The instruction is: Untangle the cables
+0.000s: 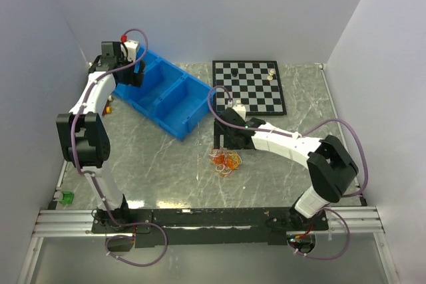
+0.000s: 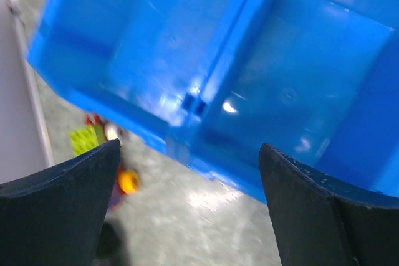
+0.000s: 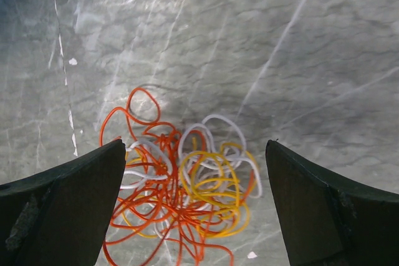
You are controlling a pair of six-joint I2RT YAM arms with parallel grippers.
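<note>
Over the cables (image 3: pixel 184 188), right pincer (image 3: pixel 194 146) spread wide, empty; left pincer (image 2: pixel 190 147) likewise, above the blue bin (image 2: pixel 299 60).

Blue divided bin (image 1: pixel 163 94) far left; chessboard (image 1: pixel 249 86) right of it, chess piece (image 1: pixel 271 76) near its far-right corner; small green object (image 1: pixel 66 197) near-left, on marble table (image 1: pixel 166 164).

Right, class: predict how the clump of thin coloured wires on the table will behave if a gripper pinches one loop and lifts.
Probably floppy: the wires lie in loose, thin curls, so a lifted loop would likely sag. The strands interlace, so neighbours may drag along. It looks light, so a push would likely slide the whole clump across the table.
</note>
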